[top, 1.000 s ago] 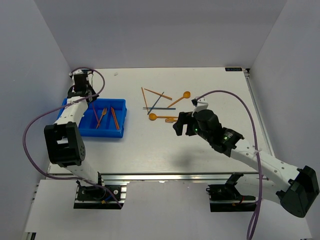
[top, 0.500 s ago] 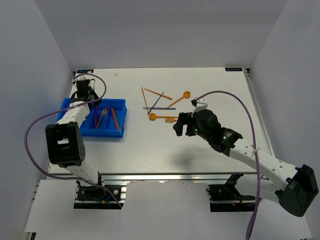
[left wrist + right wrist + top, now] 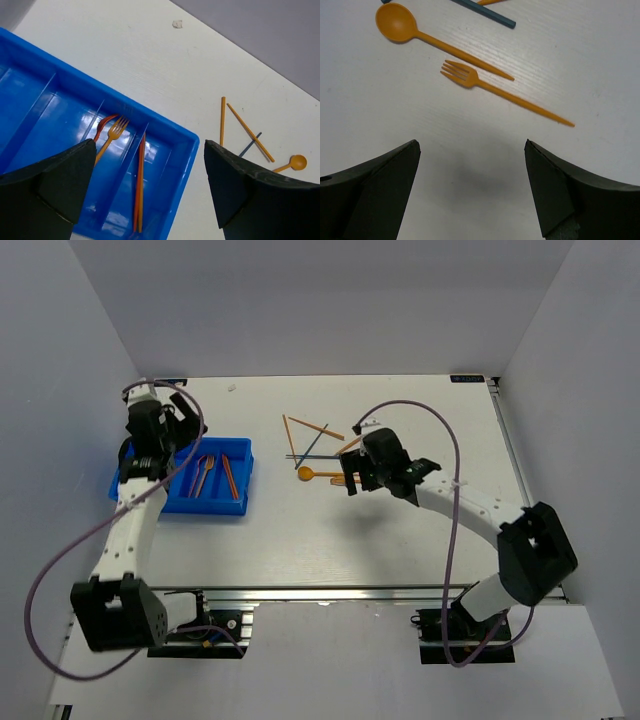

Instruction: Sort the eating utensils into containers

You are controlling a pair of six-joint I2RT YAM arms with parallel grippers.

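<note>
The blue bin (image 3: 75, 75) sits at the table's (image 3: 300, 540) left edge, with a fork (image 3: 114, 134) and sticks (image 3: 140, 185) in its right compartments. The left tool (image 3: 150, 145) hangs above it, fingers apart. A broad white stretch separates the bin from the loose utensils (image 3: 315, 445). There the right tool (image 3: 471, 145), also spread, hovers over an orange fork (image 3: 505, 95) just beside a spoon (image 3: 395, 22). Grey walls (image 3: 320, 310) enclose three sides.

Fork (image 3: 510, 96) — apparently unobstructed; spoon (image 3: 450, 49) alongside
</note>
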